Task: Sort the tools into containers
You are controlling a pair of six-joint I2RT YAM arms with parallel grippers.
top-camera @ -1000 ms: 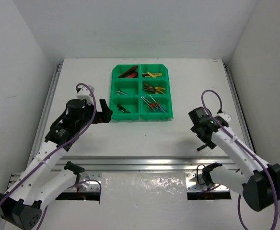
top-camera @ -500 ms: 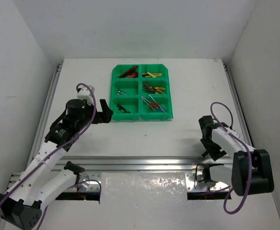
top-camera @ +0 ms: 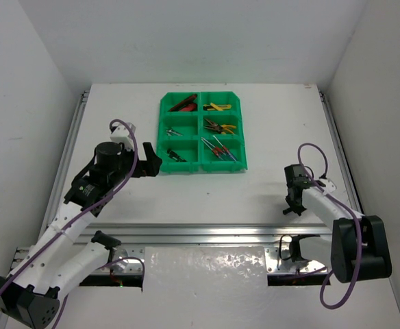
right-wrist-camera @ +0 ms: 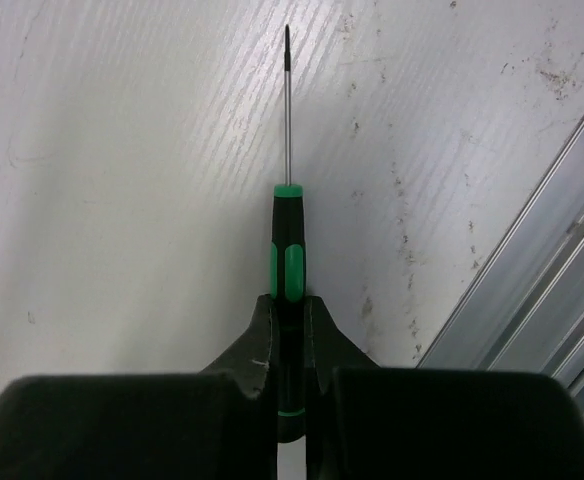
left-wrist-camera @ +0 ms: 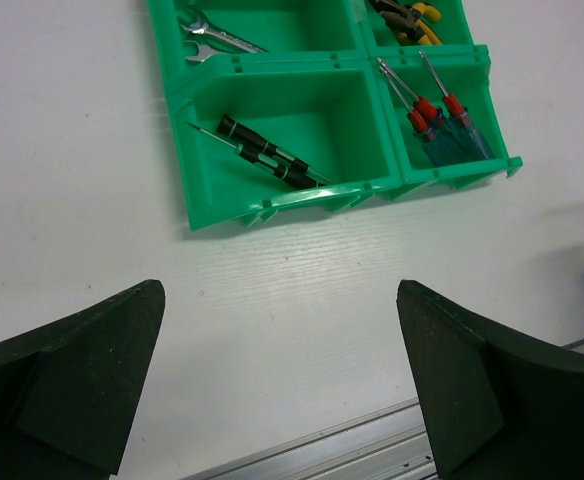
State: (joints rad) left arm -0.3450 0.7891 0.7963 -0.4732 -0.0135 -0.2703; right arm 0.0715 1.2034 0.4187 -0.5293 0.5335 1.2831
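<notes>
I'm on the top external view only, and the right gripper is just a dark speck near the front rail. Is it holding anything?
Observer: Yes. In the right wrist view, the right gripper is shut on a black-and-green screwdriver, with the thin shaft pointing straight out ahead.
Operator: And the left one, open or shut?
Observer: The left gripper is open with nothing in it. It faces the green tray from the near side.

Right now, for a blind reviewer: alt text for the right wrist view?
The right hand grips a black-and-green screwdriver by its handle, thin shaft pointing away across the white table. An aluminium rail crosses the lower right.
</notes>
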